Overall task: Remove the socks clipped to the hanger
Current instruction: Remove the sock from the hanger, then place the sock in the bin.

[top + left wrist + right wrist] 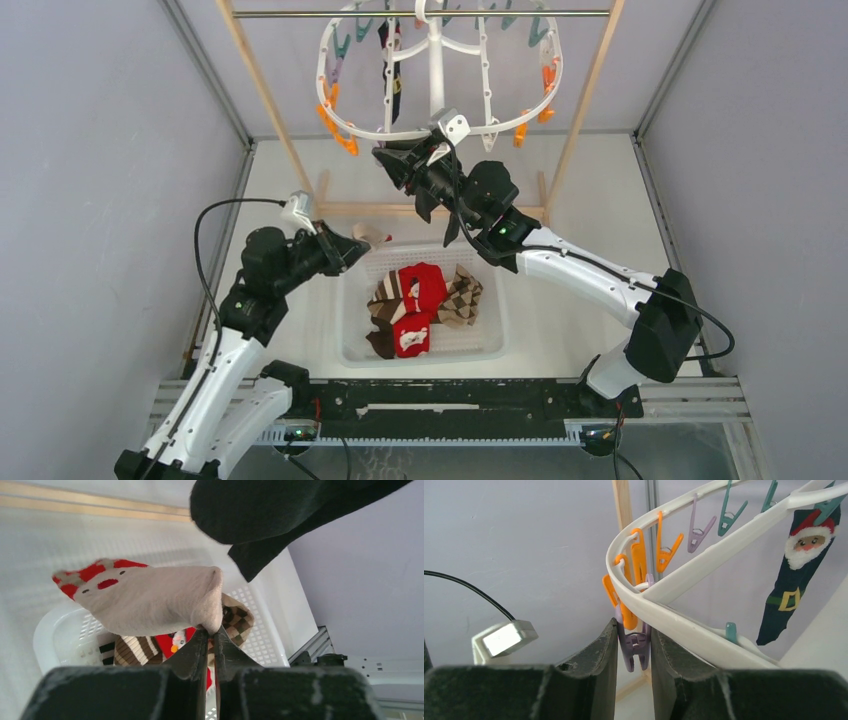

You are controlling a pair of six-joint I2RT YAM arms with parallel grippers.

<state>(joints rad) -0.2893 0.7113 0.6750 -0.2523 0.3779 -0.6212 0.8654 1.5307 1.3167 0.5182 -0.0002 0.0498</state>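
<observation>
Left fingers (197,649) pinching the cuff of a beige-and-red sock (150,600) over the white basket (62,627), right fingers (606,652) squeezing a purple clip (634,647) on the hanger (684,625) rim, black sock (260,510) dangling under that arm, not from that clip but the view's blocked, navy Santa sock (794,580) clipped further round.

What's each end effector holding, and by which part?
Left end effector pinches the beige fabric sock with red marks by its plain end. Right end effector grips the lower end of a lilac plastic clip on the white plastic hanger.
</observation>
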